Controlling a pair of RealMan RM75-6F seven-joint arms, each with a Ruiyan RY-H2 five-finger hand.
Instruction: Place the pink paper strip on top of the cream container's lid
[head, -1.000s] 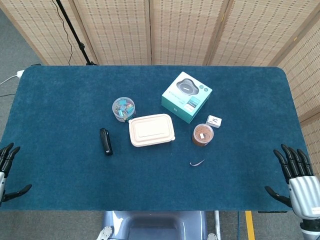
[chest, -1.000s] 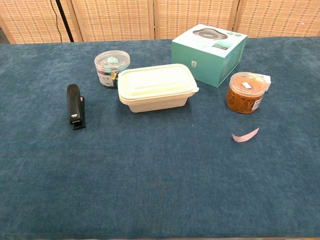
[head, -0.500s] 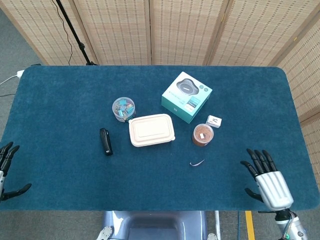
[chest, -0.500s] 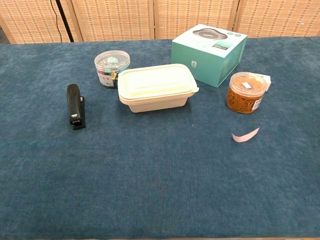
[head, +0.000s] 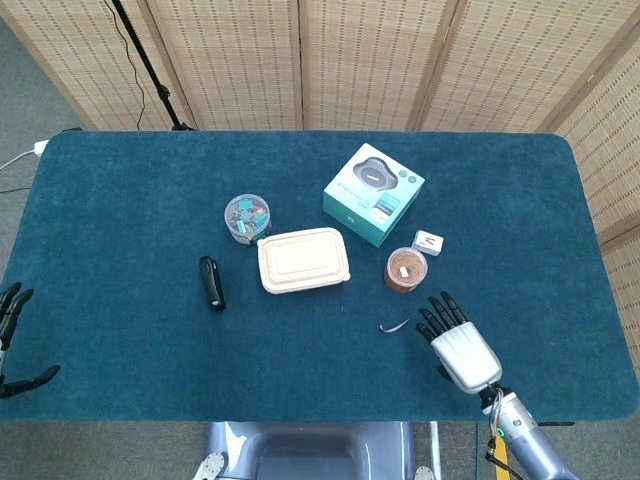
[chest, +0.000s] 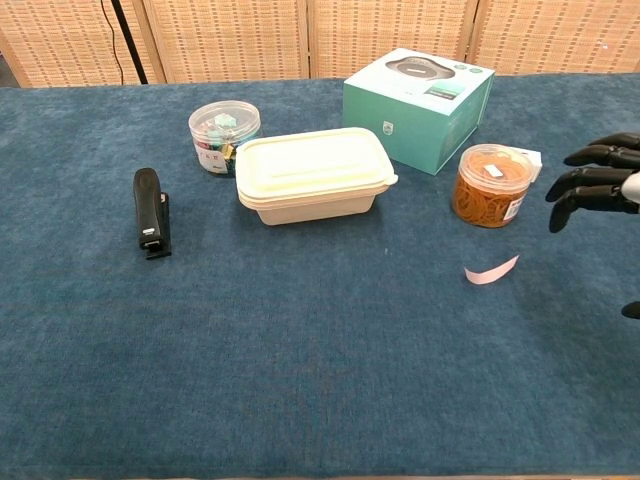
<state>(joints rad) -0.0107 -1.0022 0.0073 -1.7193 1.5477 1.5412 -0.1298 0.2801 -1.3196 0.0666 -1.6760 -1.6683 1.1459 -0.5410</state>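
Note:
The pink paper strip (head: 394, 326) (chest: 491, 270) stands on its edge on the blue cloth, in front of the orange jar. The cream container (head: 303, 260) (chest: 313, 174) sits near the table's middle, its lid on and bare. My right hand (head: 458, 343) (chest: 596, 185) hovers just right of the strip, fingers spread and holding nothing. My left hand (head: 12, 340) stays at the table's left front edge, fingers apart and empty; the chest view does not show it.
An orange jar of rubber bands (head: 405, 270) (chest: 491, 185) stands just behind the strip. A teal box (head: 373, 194) (chest: 418, 95) sits behind it, with a small white box (head: 428, 243) beside. A jar of clips (head: 246, 218) (chest: 223, 136) and a black stapler (head: 210, 283) (chest: 149, 211) lie left of the container.
My right hand has swept from the table's right front corner leftward to just beside the pink strip and has entered the chest view. The left hand has barely shifted.

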